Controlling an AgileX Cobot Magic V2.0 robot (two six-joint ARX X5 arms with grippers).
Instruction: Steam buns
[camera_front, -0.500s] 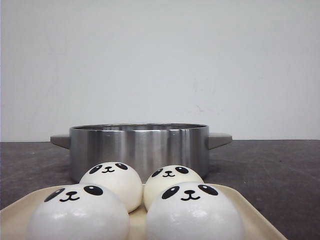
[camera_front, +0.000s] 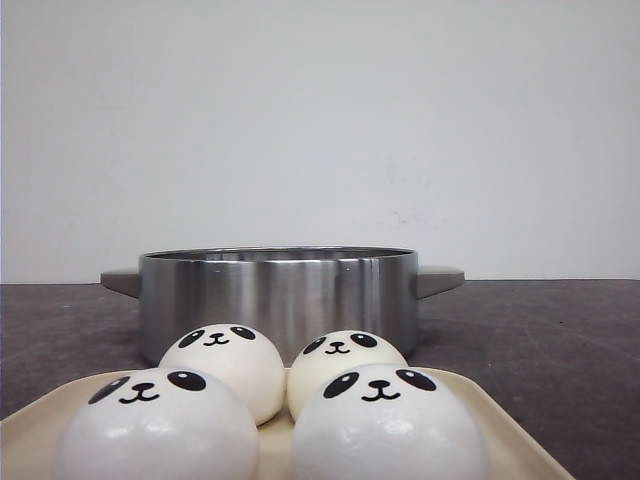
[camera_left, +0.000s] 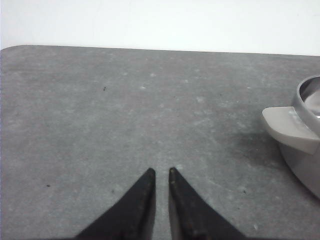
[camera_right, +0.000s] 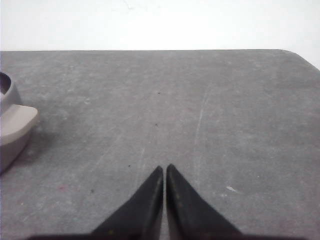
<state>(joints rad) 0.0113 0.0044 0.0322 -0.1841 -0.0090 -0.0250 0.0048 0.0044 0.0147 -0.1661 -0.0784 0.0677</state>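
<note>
Several buns with black panda faces sit close together on a beige tray (camera_front: 497, 415) at the near edge of the front view. The two nearest are white (camera_front: 155, 430) (camera_front: 385, 430); behind them sit a white one (camera_front: 225, 362) and a cream one (camera_front: 345, 358). Neither arm shows in the front view. My left gripper (camera_left: 161, 171) hovers over bare grey table, its black fingers almost together with nothing between them. Over bare table as well, my right gripper (camera_right: 164, 167) is shut and empty. No bun appears in either wrist view.
A wide stainless steel pot (camera_front: 280, 290) with grey side handles stands just behind the tray. One handle (camera_left: 290, 127) shows at the edge of the left wrist view, the other (camera_right: 15, 125) at the edge of the right wrist view. A white wall backs the grey table.
</note>
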